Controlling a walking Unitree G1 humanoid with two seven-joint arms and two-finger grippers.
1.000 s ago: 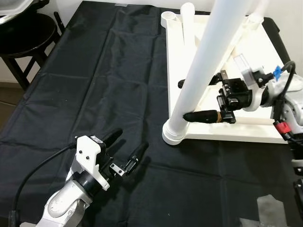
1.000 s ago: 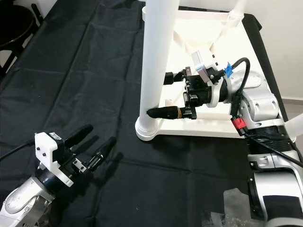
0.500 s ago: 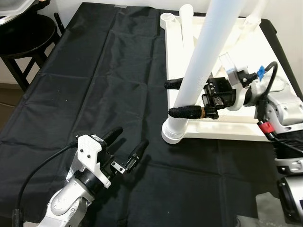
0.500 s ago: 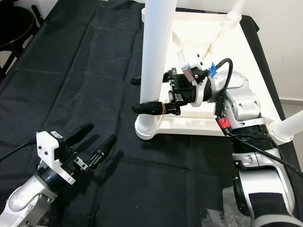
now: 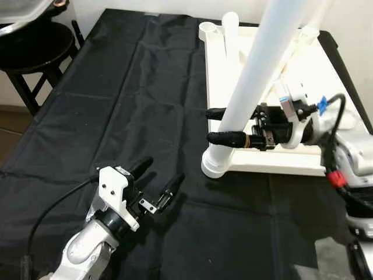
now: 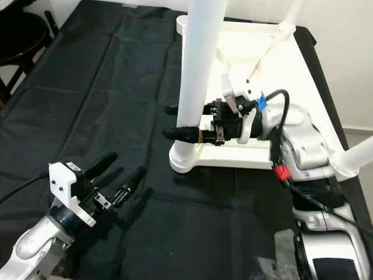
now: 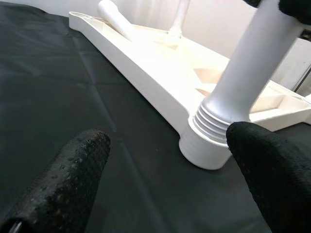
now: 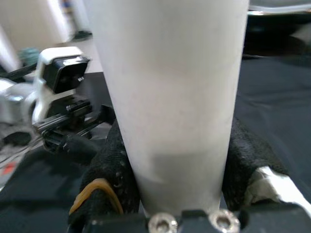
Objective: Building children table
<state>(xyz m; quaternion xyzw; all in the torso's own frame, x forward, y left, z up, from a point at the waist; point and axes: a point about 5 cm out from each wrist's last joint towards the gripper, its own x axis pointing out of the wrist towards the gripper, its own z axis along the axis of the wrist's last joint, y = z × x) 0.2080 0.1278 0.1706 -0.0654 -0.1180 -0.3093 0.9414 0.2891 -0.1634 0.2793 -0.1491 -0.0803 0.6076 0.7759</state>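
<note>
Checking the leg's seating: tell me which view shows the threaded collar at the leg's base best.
The left wrist view: the ribbed collar sits close and sharp against the tabletop corner. Both eye views show it smaller from above; the right wrist view shows smooth leg between its fingers.

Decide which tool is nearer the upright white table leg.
Right. The right tool clamps the table leg; the left tool hovers apart over the black cloth.

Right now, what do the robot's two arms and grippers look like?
Both arms are silver with black cables. The left gripper has two long textured black fingers on a white bracket. The right gripper has black fingers, one with a tan band, a white wrist module, a blue clip and a red tag.
</note>
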